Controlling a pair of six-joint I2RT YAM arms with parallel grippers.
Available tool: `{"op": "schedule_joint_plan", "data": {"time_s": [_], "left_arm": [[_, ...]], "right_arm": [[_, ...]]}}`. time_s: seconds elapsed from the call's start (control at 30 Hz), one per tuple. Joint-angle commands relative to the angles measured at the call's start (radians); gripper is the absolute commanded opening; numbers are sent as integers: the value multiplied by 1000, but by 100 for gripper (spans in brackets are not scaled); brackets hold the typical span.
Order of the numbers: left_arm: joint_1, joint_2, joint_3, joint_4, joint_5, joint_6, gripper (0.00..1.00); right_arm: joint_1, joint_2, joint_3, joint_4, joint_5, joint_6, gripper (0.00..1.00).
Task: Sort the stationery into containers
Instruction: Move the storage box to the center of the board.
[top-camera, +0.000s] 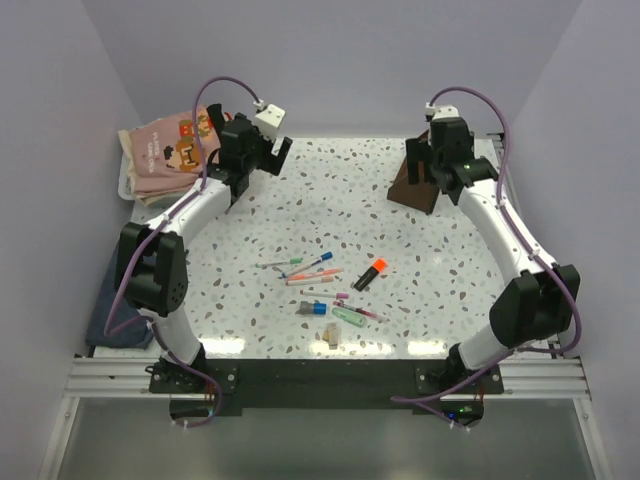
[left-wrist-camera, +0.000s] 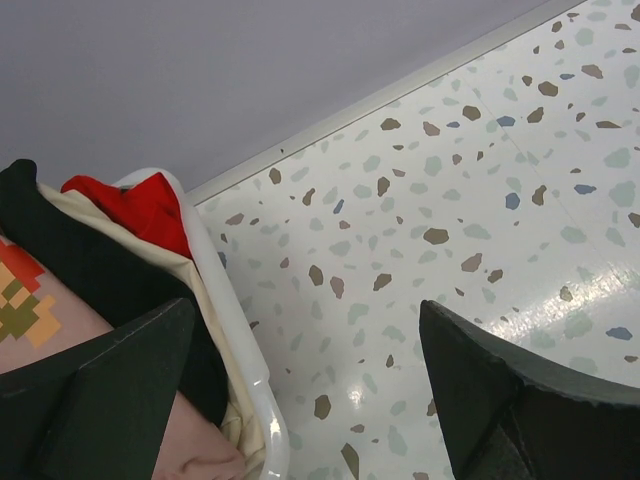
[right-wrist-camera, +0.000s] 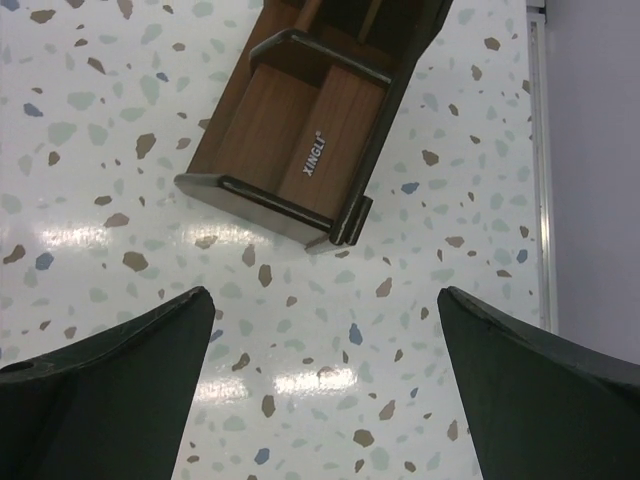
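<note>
Several pens and markers lie in a loose cluster at the front middle of the table: an orange highlighter (top-camera: 373, 271), a mint green marker (top-camera: 349, 317), a blue-capped pen (top-camera: 316, 265), a pink pen (top-camera: 308, 281) and a beige piece (top-camera: 331, 335). The dark brown wooden organizer (top-camera: 415, 184) stands at the back right; in the right wrist view it (right-wrist-camera: 305, 130) lies just ahead of my fingers. My right gripper (top-camera: 452, 178) (right-wrist-camera: 325, 320) is open and empty beside it. My left gripper (top-camera: 262, 155) (left-wrist-camera: 305, 340) is open and empty at the back left, next to the tray.
A white tray (top-camera: 126, 180) of folded clothes stands at the back left; its rim (left-wrist-camera: 235, 320) shows in the gap between my left fingers in the left wrist view. The lilac walls close the table on three sides. A dark cloth (top-camera: 108, 315) hangs off the left edge.
</note>
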Motion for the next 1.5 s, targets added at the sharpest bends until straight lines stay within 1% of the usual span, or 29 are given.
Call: {"op": "schedule_joint_plan", "data": {"time_s": [0.0, 0.07, 0.13, 0.27, 0.3, 0.33, 0.37, 0.43, 0.47, 0.53, 0.57, 0.6, 0.67, 0.8, 1.0, 1.23, 1.37, 1.4, 1.47], "left_arm": [[-3, -63, 14, -14, 13, 24, 100], [-3, -64, 25, -54, 13, 33, 100], [-3, -55, 50, -131, 16, 38, 100], [-5, -41, 86, -218, 19, 29, 99], [-5, -46, 84, -232, 19, 26, 98], [-5, -51, 76, -232, 19, 24, 97], [-5, -64, 58, -231, 20, 21, 97], [-5, -77, 38, -220, 20, 16, 97], [-5, -87, 19, -217, 22, 15, 96], [-5, -95, 2, -206, 22, 9, 96], [-5, -98, -10, -203, 22, 9, 96], [-5, -98, -15, -199, 22, 9, 96], [-5, -97, -22, -197, 17, 9, 96], [-5, -94, -24, -197, 17, 9, 96], [-5, -83, -22, -199, 14, 10, 96], [-5, -61, -2, -208, 16, 4, 96], [-5, -46, 22, -223, 13, 6, 96], [-5, -44, 24, -225, 13, 7, 96], [-5, -41, 30, -229, 13, 6, 96]], "right_arm": [[-4, 78, 112, 17, 96, -34, 97], [-20, 115, 185, -24, 84, 15, 96], [-43, 168, 251, -54, 65, 52, 92], [-79, 259, 356, -94, 15, 138, 86], [-91, 276, 377, -106, -2, 143, 80], [-96, 311, 417, -121, -19, 146, 78], [-99, 323, 431, -126, -17, 148, 73], [-106, 374, 483, -158, -7, 157, 67], [-109, 394, 504, -175, -2, 164, 61], [-122, 425, 549, -205, -1, 193, 57], [-126, 452, 560, -212, -7, 204, 52], [-132, 465, 581, -218, -10, 212, 50], [-137, 507, 607, -235, -13, 238, 46], [-154, 563, 672, -241, 2, 258, 46], [-169, 610, 710, -250, -2, 267, 45], [-178, 636, 681, -272, -45, 287, 42], [-180, 638, 658, -273, -65, 295, 30], [-181, 640, 652, -272, -68, 298, 30], [-180, 643, 646, -270, -79, 296, 18]]}}
